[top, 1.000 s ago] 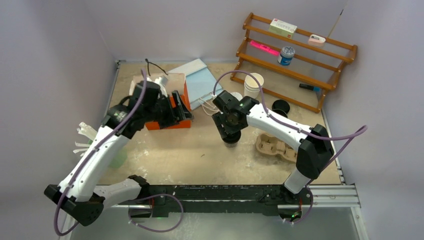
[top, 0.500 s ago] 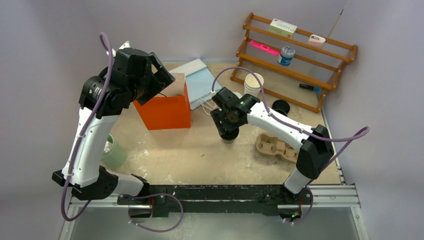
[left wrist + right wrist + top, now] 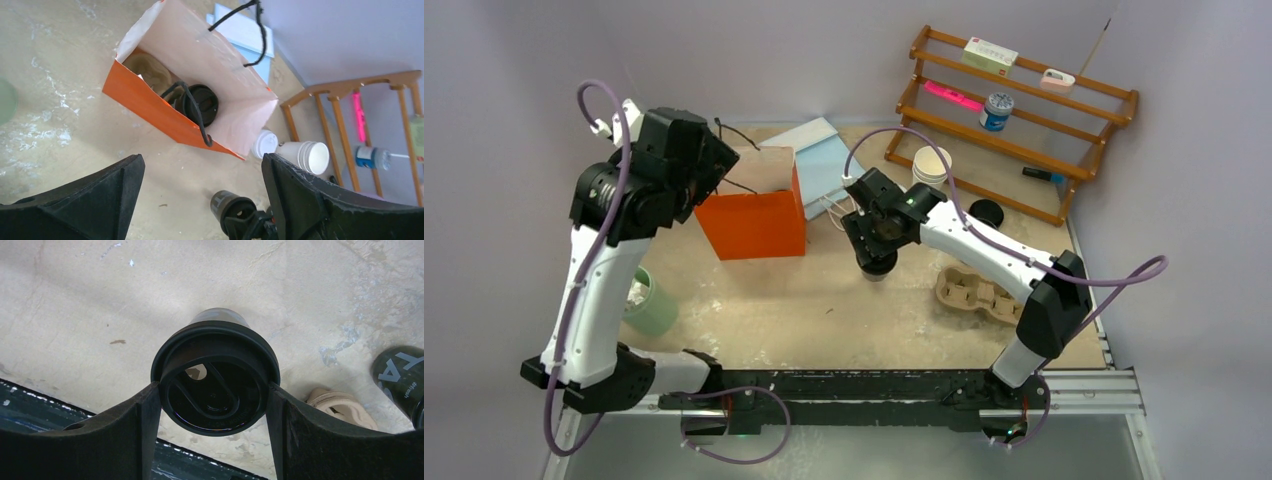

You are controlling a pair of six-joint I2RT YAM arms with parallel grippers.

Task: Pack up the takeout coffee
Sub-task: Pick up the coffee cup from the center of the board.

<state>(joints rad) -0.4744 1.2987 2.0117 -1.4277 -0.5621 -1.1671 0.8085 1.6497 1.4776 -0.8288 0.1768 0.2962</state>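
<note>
Orange paper bag (image 3: 150,107) upright on bench (image 3: 60,100), one lidded black cup (image 3: 200,102) inside. Left fingers (image 3: 95,200) wide, empty, above the bag. Right fingers (image 3: 125,435) grip a second cup (image 3: 217,316) by its lid, mid-bench, near pulp carrier (image 3: 974,292)

Plain pale lilac-grey walls (image 3: 824,50) close me in at the back and on both sides, with no window or opening showing in them. Under me lies a beige tabletop (image 3: 824,310), scuffed and smeared with white streaks and patches. In the far right corner a tiered rack (image 3: 1014,125) of reddish-brown wooden rails stands slanted against the right-hand wall. Along my near edge a black rail (image 3: 874,385) runs across, with a strip of silver metal track (image 3: 1094,380) at its right end. The light is soft and even, and shadows are faint.
</note>
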